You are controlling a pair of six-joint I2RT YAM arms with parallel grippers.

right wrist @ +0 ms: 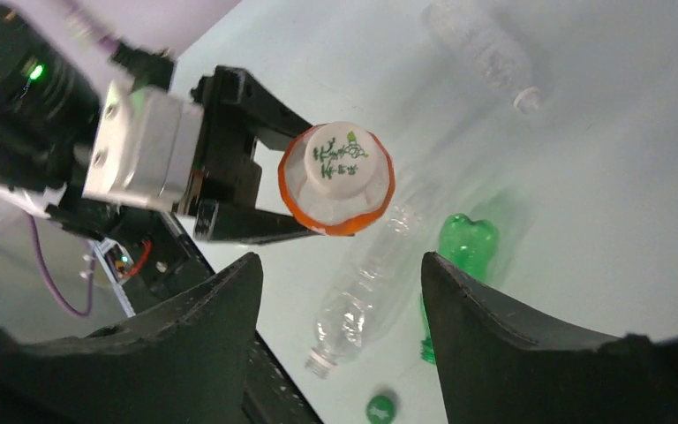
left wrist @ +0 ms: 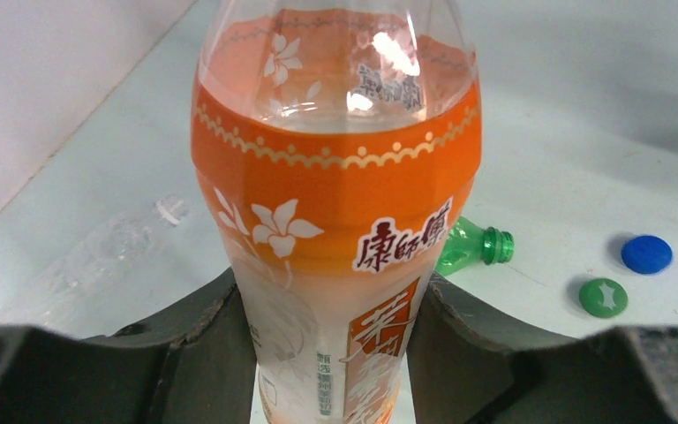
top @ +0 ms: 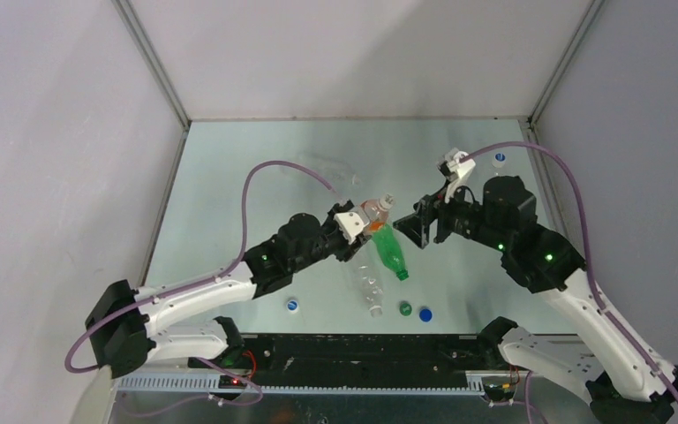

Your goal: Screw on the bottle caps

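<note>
Over table [top: 229,177], orange bottle [left wrist: 335,177] in left hand [left wrist: 331,340]

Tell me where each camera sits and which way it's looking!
Top external: high behind the arms, looking down at the table; both arms show.
Left wrist: on the left arm, looking along the left gripper at the orange bottle it holds; its fingers show.
Right wrist: on the right arm, facing that bottle's white cap end-on; the open right gripper frames it.
Shared: both wrist views show the green bottle and green cap.
</note>
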